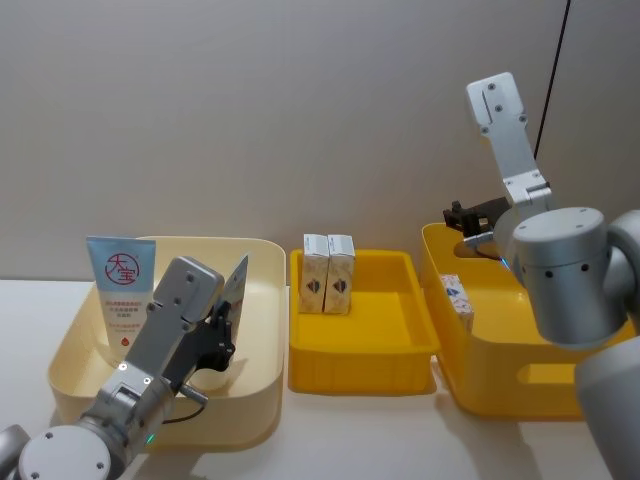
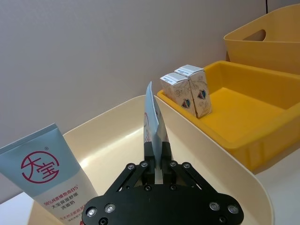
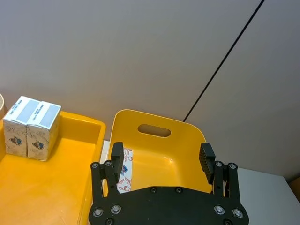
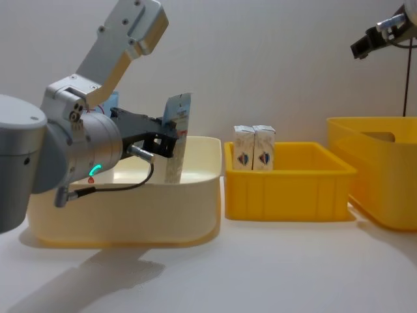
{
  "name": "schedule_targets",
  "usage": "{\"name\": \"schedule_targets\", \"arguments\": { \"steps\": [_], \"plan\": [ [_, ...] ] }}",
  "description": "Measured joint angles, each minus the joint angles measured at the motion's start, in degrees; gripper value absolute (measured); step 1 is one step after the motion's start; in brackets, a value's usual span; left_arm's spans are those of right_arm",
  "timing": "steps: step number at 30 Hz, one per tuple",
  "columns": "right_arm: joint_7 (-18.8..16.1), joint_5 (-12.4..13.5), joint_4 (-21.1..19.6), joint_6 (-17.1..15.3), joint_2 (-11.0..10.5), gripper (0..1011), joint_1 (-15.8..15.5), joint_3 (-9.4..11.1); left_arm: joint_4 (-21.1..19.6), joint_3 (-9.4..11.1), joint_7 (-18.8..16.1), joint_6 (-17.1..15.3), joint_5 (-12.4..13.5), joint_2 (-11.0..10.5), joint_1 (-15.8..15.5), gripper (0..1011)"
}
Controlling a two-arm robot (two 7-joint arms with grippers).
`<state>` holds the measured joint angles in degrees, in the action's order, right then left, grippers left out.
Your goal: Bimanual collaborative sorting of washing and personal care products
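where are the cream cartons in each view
Head view: cream cartons centre, in the yellow tray's back-left corner.
Left wrist view: cartons past the left tool and its squeeze tube.
Right wrist view: cartons across the tray from the yellow bin.
Chest view: cartons right of centre.
Shared landmark: the tray.

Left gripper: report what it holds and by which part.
The left gripper is shut on a pale-blue squeeze tube, pinching its flat faces around mid-length. Right gripper: open, empty.
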<state>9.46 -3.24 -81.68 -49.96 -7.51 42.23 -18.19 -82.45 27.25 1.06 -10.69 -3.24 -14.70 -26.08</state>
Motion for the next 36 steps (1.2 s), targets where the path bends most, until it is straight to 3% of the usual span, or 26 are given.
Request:
{"name": "schedule_targets", "arguments": {
  "steps": [28,36],
  "plan": [
    [0.00,0.00,0.00,0.00,0.00,1001,0.00,0.00,-0.19,-0.15,0.00,0.07,0.27,-0.07,-0.17,81],
    [0.00,0.00,0.00,0.00,0.00,1001,0.00,0.00,-1.82,-0.73,-0.08,-0.24,1.71,-0.80,-2.21,81]
  ]
}}
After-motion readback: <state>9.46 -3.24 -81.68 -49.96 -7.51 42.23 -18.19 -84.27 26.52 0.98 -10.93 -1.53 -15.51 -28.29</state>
